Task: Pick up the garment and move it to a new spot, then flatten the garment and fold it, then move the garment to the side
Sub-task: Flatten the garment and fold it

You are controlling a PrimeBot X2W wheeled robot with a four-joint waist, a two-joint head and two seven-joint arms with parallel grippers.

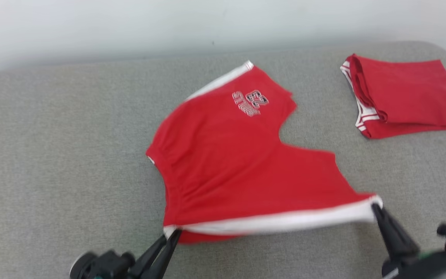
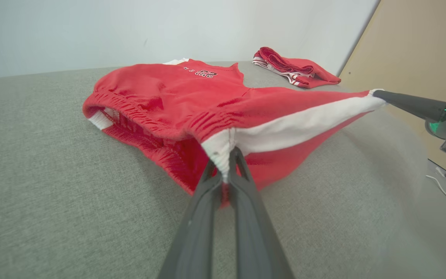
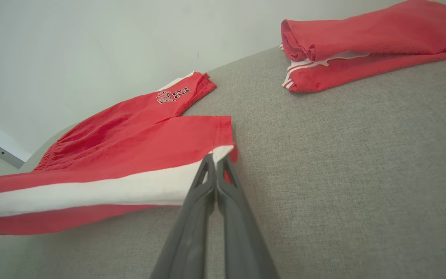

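1. Red shorts (image 1: 223, 162) lie centre frame on a grey fabric surface (image 1: 52, 155).
2. Left fingers (image 1: 167, 252), lower left, pinch their waistband corner.
3. Right fingers (image 1: 391, 228), lower right, pinch the white-striped hem corner.

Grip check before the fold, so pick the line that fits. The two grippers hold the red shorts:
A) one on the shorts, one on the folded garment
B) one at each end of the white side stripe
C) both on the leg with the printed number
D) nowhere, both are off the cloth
B: the left gripper has its fingers shut on the waistband end of the white stripe of the red shorts, and the right gripper pinches the hem end.
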